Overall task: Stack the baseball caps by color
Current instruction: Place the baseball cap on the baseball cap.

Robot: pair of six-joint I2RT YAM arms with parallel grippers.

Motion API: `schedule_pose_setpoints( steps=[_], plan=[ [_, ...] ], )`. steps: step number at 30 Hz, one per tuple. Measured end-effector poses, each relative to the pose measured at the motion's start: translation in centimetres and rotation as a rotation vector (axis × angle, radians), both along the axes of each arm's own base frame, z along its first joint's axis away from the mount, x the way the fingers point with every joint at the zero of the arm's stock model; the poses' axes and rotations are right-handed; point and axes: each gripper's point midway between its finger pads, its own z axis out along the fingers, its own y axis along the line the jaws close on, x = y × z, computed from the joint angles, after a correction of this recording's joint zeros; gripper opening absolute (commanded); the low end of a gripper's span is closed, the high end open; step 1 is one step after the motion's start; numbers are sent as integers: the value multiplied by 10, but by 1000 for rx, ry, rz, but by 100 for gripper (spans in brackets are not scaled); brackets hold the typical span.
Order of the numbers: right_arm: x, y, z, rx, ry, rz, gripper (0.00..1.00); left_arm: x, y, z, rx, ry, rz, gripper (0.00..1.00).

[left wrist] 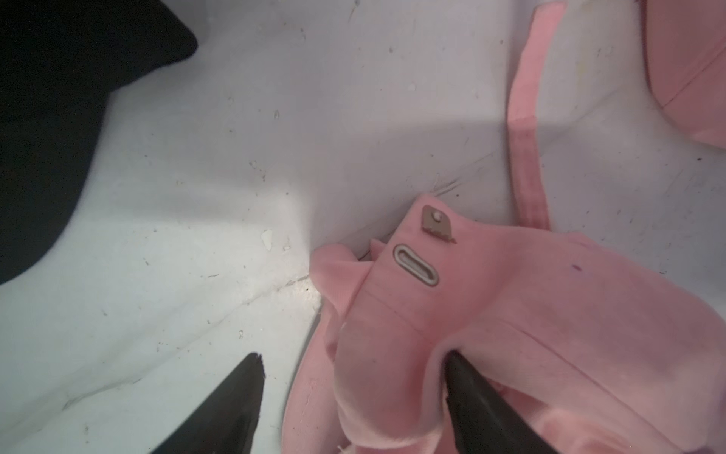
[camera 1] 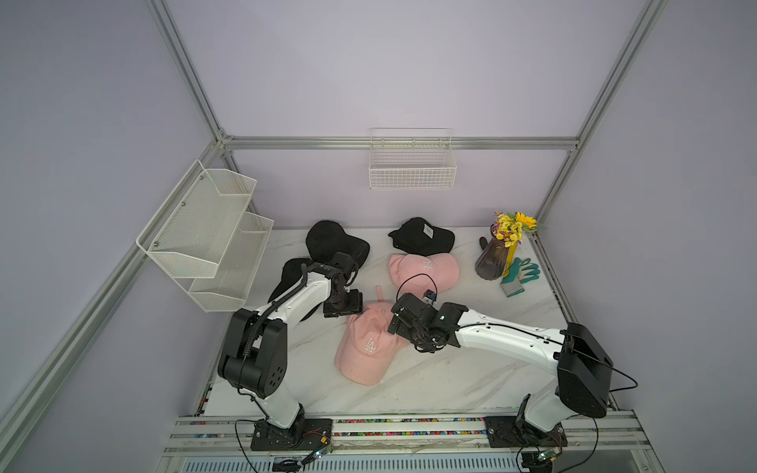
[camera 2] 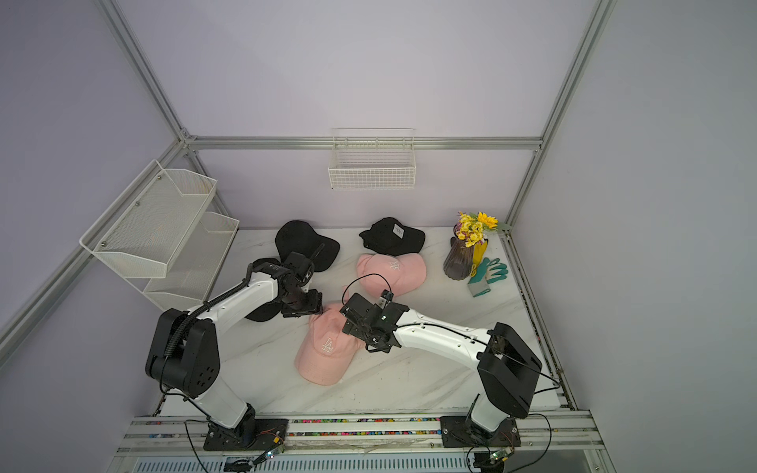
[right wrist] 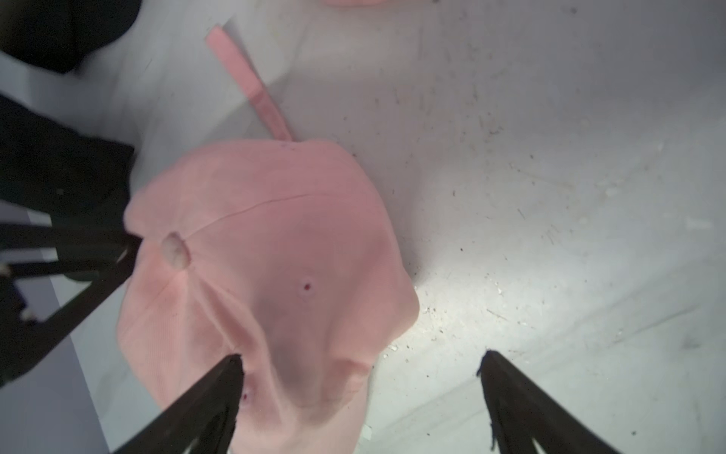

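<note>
Lab test cell: aluminium frame, plain lilac walls, marble-look tabletop.

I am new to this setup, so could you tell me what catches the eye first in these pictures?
A pink cap lies mid-table, with the left gripper and the right gripper both open, close over it. Farther back lie another pink cap and black caps, and a vase of yellow flowers stands at the back right corner beside teal gloves.
</note>
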Motion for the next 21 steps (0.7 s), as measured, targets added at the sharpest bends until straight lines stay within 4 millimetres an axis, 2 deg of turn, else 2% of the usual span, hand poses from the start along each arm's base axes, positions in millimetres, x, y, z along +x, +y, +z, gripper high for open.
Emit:
schedule_pose_setpoints(
  steps=[4,8,10,13,17,19,21],
  plan=[
    [4,9,7,66,-53,182,97,-1,8,1,-10,-44,42,74],
    [14,11,6,131,-58,243,97,8,11,6,-37,-87,77,73],
    [22,10,14,146,-88,251,97,13,9,17,-64,-128,80,74],
    [37,-3,32,180,-132,233,97,27,-4,50,-155,-242,60,77],
    [86,-44,59,188,-212,140,97,61,-33,120,-337,-452,29,78],
    [107,-63,68,177,-245,98,97,77,-47,146,-405,-522,19,78],
    [121,-77,74,169,-266,73,97,93,-64,163,-458,-558,9,78]
  ],
)
